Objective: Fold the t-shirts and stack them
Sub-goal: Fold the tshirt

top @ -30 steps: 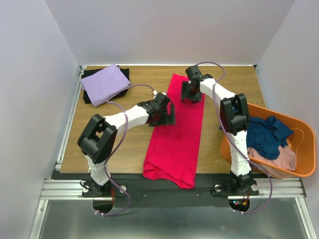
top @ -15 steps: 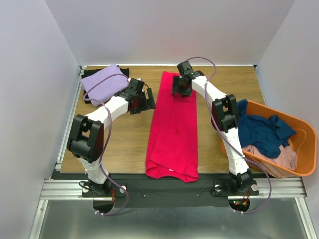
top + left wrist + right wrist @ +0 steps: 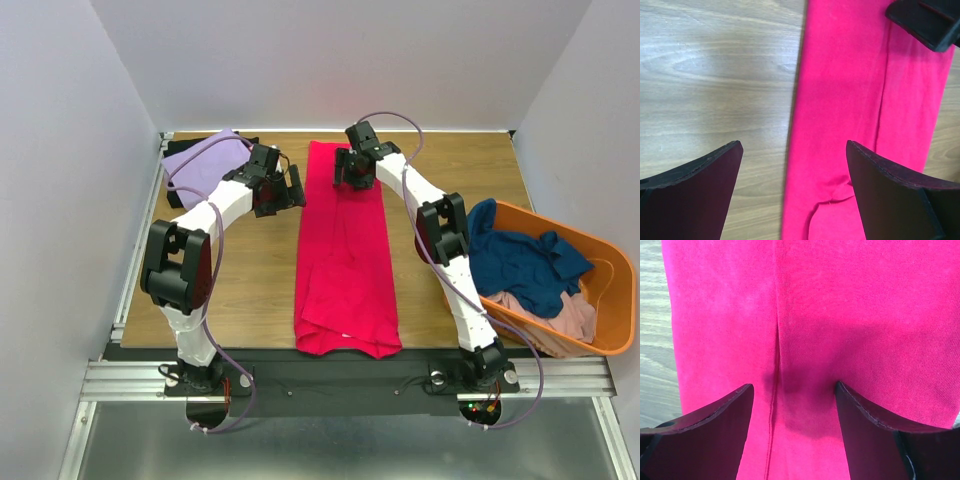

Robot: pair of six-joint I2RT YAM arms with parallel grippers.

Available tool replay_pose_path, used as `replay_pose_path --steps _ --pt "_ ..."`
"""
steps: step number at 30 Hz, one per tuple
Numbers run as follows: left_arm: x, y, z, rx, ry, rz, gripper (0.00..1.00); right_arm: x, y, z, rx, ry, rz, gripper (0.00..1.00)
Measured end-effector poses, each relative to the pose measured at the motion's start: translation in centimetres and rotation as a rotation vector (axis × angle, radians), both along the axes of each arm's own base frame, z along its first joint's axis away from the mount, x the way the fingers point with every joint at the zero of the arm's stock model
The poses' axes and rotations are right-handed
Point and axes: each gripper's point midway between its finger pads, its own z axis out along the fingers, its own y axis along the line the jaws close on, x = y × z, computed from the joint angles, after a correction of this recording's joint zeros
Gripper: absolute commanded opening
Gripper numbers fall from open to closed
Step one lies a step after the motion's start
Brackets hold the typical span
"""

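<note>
While I watch from above, the crimson-pink t-shirt (image 3: 345,270) lies as a long strip up the middle of the table (image 3: 250,290). My left gripper (image 3: 293,187) gapes wide beside its left edge; my right gripper (image 3: 350,175), jaws apart, presses on its far end, dragging it left.

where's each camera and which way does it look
top external: above, behind the bases, looking down on the table; left arm, right arm show
left wrist: on the left arm, facing down at the crimson t-shirt; left end effector shows
right wrist: facing down onto that shirt; right end effector shows
shared: all three see it
</note>
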Motion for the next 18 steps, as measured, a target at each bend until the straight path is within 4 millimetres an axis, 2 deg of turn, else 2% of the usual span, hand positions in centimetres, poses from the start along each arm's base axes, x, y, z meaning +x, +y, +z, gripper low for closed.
replay_pose_path --steps 3,6,13,18 --pt "0.5 0.1 -0.4 0.003 0.012 -0.001 0.96 0.0 0.7 0.1 0.004 -0.007 0.010 0.73" --pt "1.3 0.1 -0.1 -0.001 0.007 0.001 0.96 -0.2 1.4 0.2 0.008 -0.014 0.022 0.82" --pt "3.3 0.6 2.3 -0.016 -0.050 0.012 0.97 -0.4 2.1 0.6 0.010 -0.026 0.032 0.84" --pt "3.8 1.4 2.6 -0.013 -0.057 0.027 0.97 -1.1 2.2 1.5 0.007 -0.021 0.040 0.85"
